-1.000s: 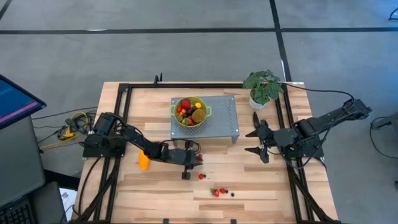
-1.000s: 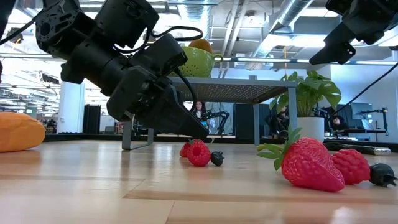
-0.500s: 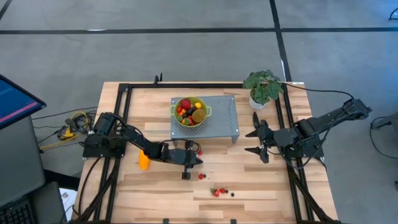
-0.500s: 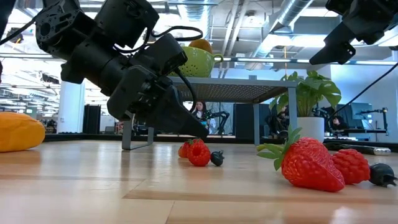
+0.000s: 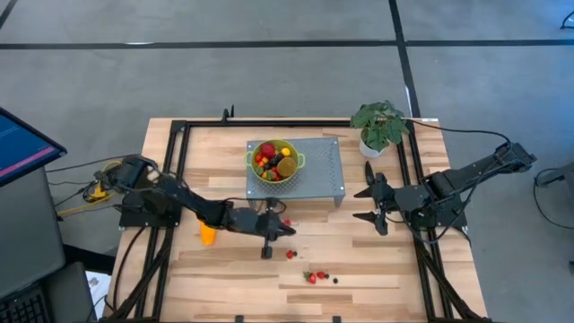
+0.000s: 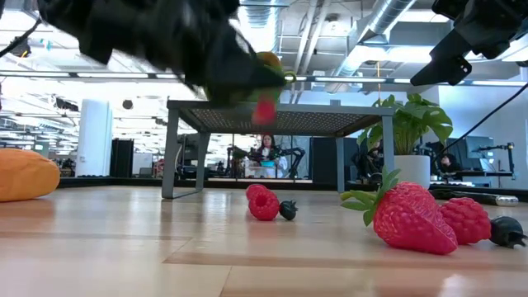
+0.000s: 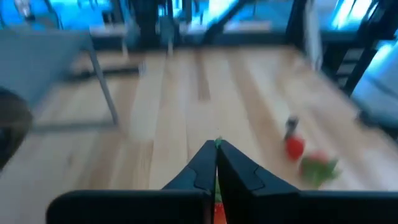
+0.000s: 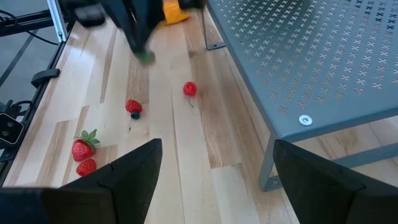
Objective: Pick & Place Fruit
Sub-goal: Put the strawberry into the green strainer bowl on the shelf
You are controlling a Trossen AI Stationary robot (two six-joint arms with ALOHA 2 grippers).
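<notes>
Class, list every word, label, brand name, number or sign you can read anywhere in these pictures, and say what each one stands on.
None: no readable text shows in any view.
The monitor at the table's left shows only coloured bands, too small to read.
The grey mesh stand, green colander, plant pot, left gripper and right gripper carry no visible lettering.

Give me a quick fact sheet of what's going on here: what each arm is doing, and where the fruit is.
left gripper: raised off the table, fingers shut on a small red berry
right gripper: waiting beside the grey rack, fingers open
green bowl: on the rack, holding fruit
loose fruit: strawberries and berries on the wooden table
</notes>
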